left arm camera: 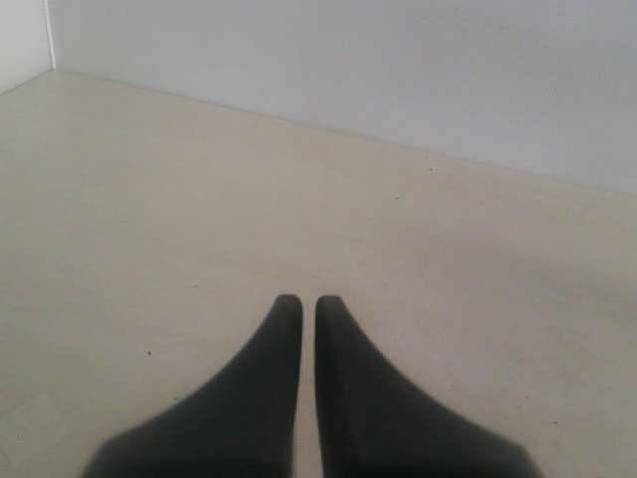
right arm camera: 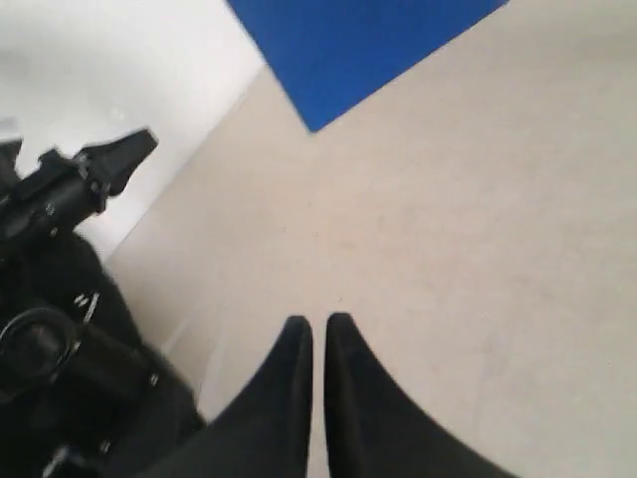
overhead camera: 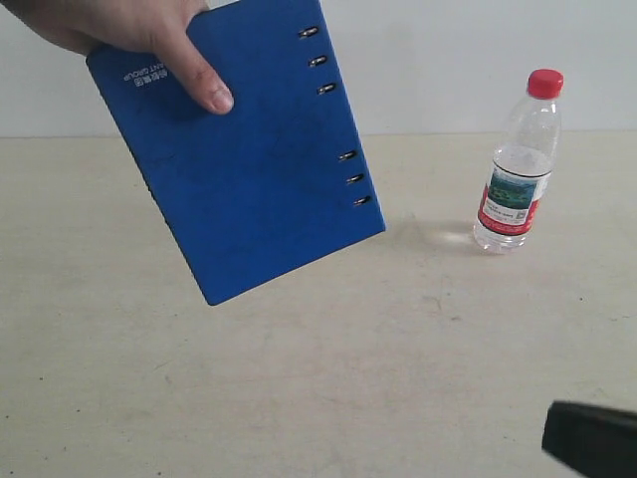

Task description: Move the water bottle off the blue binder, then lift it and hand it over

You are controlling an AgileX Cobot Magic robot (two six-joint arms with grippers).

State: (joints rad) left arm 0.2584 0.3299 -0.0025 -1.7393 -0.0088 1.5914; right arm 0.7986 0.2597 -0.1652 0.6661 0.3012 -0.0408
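Left gripper [left arm camera: 308, 299]: jaws pressed almost together, with a narrow slit between the dark fingers [left arm camera: 254, 398] and nothing held. They sit well above the bare beige table [left arm camera: 179, 219]. Ahead of them the tabletop runs open to its far edge, where it meets the white wall [left arm camera: 398, 70]. Neither task item shows in this view. Right gripper [right arm camera: 318, 321]: jaws likewise nearly closed and empty, above bare tabletop. Just beside them, toward the table's edge, stands the black hardware of another arm [right arm camera: 70, 189]. Well ahead of these jaws, across open table, one corner of the blue binder [right arm camera: 348, 50] comes into view. In the exterior view a human hand [overhead camera: 129, 30] pinches the binder at its upper corner, thumb on the cover. The binder is tilted with its ring edge toward the water bottle [overhead camera: 518, 164]. Whether the binder's lowest corner touches the table cannot be told. The bottle stands upright on the table, red cap on, well apart from the binder and clear of both pairs of jaws, with free surface all round it. A dark blurred shape [overhead camera: 592, 438] intrudes at the near right corner and is the right gripper.
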